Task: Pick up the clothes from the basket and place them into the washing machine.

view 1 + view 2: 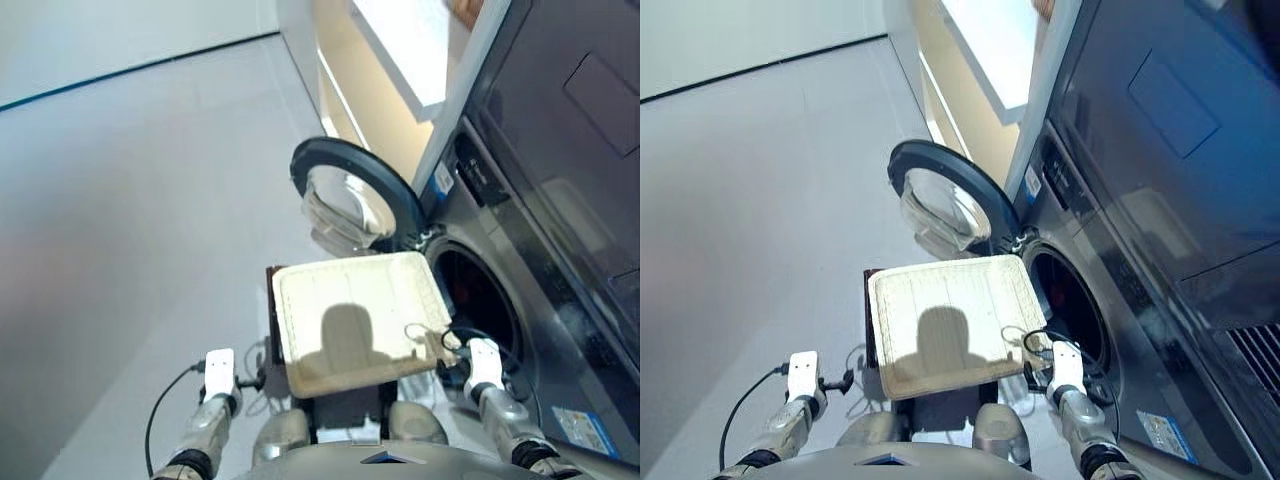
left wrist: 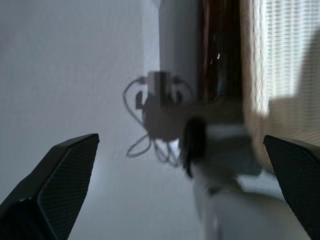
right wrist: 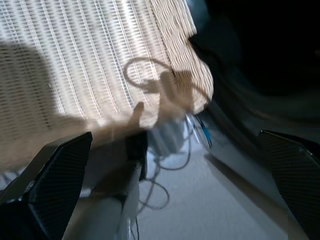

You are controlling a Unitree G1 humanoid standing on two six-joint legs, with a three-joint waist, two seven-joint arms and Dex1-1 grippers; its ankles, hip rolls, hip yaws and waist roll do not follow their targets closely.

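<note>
Basket (image 1: 360, 320) is seen lying empty on a dark stand just before the robot, its cream woven floor bare; no clothes are visible in any view. Washing machine (image 1: 520, 300) stands immediately to the basket's right, with the dark drum opening (image 1: 478, 300) exposed and the round door (image 1: 350, 195) swung out beyond the basket's far edge. Whether garments lie inside the drum cannot be told. Left claw (image 2: 180, 187) is held low, beside the basket's near left corner and clear of it, forearm directed forward, with its two black fingers (image 2: 60, 180) spread wide apart and nothing between them. Right claw (image 3: 175, 185) is held at the basket's near right corner, before the drum opening, fingers (image 3: 55, 185) likewise spread wide and empty.
</note>
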